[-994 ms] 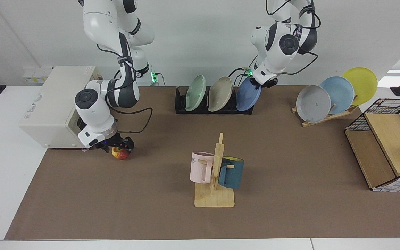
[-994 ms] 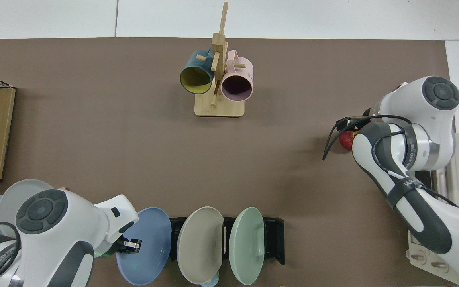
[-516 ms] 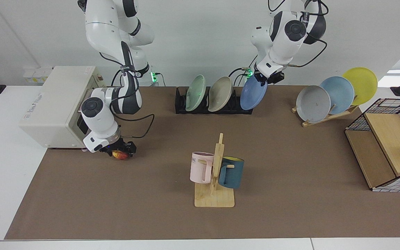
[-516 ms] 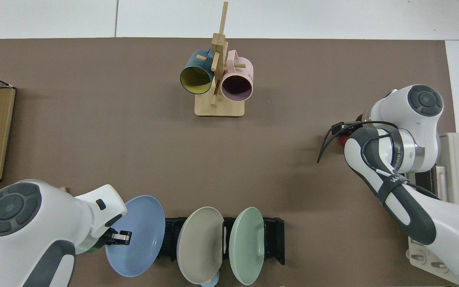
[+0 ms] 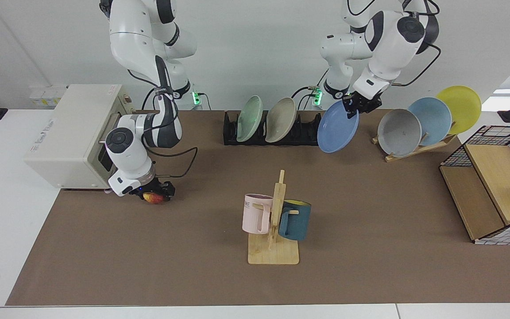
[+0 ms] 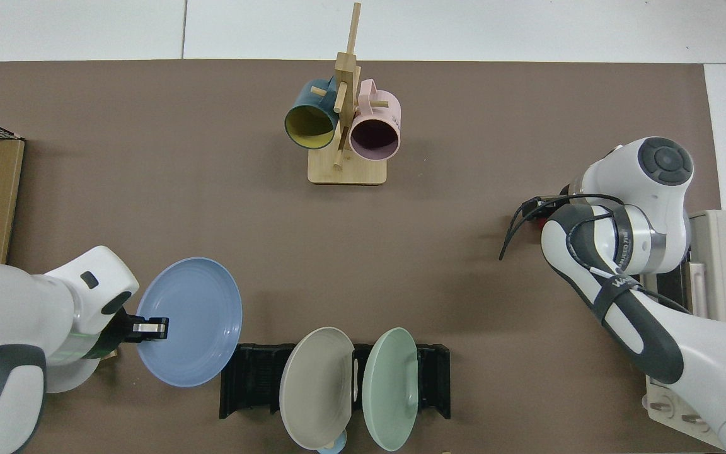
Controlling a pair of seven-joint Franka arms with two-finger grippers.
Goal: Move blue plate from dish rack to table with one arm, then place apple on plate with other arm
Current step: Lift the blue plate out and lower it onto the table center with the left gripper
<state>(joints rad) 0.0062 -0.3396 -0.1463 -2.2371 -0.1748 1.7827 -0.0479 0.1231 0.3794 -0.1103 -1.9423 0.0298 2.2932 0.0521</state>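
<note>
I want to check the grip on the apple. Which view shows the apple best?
The facing view: the apple shows red and yellow under the right gripper, on the mat. The top view shows only a red sliver; the arm covers the rest.

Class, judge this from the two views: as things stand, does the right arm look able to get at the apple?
Probably yes. The right gripper is already down at the apple on the mat beside the white box, with nothing between them. Whether its fingers grip the apple cannot be made out.
</note>
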